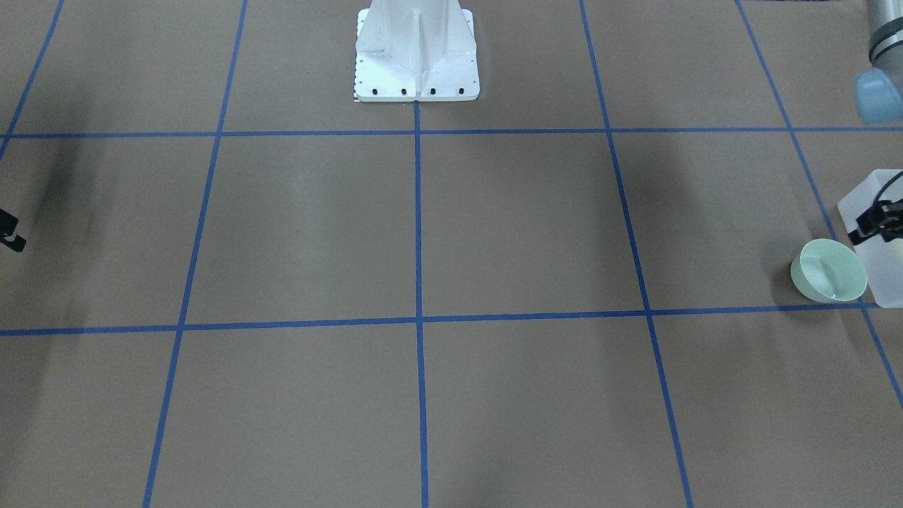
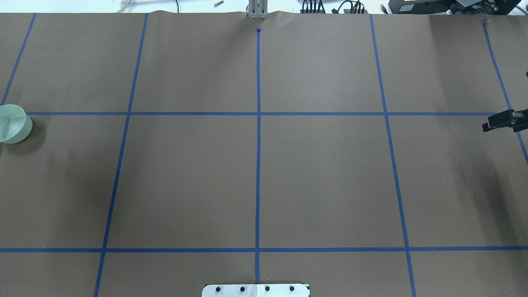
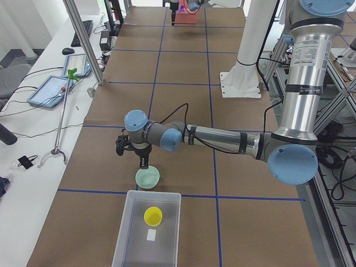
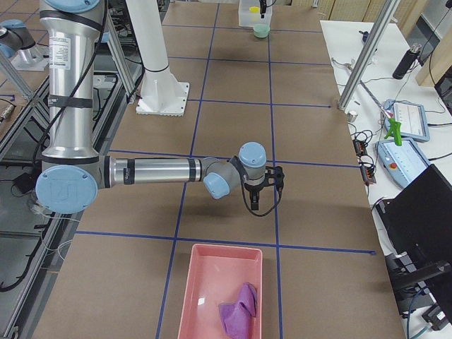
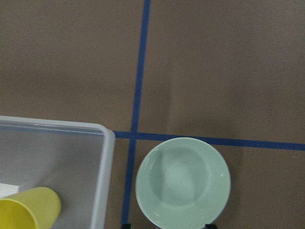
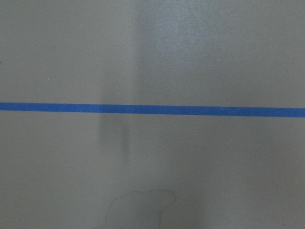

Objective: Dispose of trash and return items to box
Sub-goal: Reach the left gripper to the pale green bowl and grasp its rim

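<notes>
The pale mint-green bowl (image 1: 829, 271) stands upright on the brown table, just beside the frosted white box (image 1: 885, 282); it also shows in the overhead view (image 2: 12, 123). In the left side view the bowl (image 3: 147, 178) sits by the box's rim (image 3: 153, 192), and the yellow cup (image 3: 153, 216) is inside. My left gripper (image 3: 143, 163) hangs right over the bowl. In the left wrist view its fingertips (image 5: 209, 225) barely show at the bottom edge, part open and empty. My right gripper (image 2: 501, 121) hovers over bare table; it is fully open.
A pink tray (image 4: 191, 282) holding a purple cloth (image 4: 240, 311) lies at the table's end near my right arm. The white robot pedestal (image 1: 416, 56) stands at the middle of the robot's edge. Blue tape lines cross the brown paper.
</notes>
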Controlling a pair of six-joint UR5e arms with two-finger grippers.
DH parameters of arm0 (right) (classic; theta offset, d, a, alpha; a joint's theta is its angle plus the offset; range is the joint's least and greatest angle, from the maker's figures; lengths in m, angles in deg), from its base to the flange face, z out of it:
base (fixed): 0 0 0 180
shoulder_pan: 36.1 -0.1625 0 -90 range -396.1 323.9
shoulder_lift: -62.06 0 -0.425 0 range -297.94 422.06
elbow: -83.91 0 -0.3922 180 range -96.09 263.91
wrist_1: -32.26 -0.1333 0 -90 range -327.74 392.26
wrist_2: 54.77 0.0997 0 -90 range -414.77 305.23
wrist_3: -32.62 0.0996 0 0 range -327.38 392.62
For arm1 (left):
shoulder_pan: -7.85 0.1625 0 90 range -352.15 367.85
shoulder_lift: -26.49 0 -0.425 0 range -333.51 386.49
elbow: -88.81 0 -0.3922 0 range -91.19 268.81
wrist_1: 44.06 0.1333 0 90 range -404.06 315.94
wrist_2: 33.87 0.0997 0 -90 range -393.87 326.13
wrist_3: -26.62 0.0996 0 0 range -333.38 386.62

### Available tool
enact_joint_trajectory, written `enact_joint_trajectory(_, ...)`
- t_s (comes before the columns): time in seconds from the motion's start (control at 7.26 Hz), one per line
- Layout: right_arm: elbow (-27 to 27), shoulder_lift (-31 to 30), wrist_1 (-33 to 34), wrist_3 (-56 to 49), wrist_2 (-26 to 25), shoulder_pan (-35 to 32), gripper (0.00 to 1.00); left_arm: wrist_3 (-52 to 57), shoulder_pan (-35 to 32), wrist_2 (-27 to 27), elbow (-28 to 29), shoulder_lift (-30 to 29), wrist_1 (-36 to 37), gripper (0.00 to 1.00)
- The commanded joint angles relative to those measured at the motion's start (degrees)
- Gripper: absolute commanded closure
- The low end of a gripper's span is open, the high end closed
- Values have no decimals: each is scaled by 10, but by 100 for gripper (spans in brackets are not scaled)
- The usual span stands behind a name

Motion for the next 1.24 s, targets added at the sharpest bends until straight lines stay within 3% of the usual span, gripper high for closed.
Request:
enact_joint_trajectory(0.0, -1, 0, 0, 0, -1, 2, 0, -108, 73, 45, 60, -2, -117, 38)
enact_joint_trajectory(0.14, -2, 0, 0, 0, -2, 3, 0, -108, 75, 46, 108, -15, -160, 38)
enact_joint_trajectory(0.41, -3, 0, 0, 0, -1, 5, 0, -106, 75, 47, 123, -22, -171, 40)
enact_joint_trajectory(0.83, -4, 0, 0, 0, -2, 6, 0, -135, 87, 48, 134, -24, -171, 100)
enact_joint_trajectory(1.1, -4, 0, 0, 0, -1, 7, 0, -146, 87, 30, 103, -36, -153, 100)
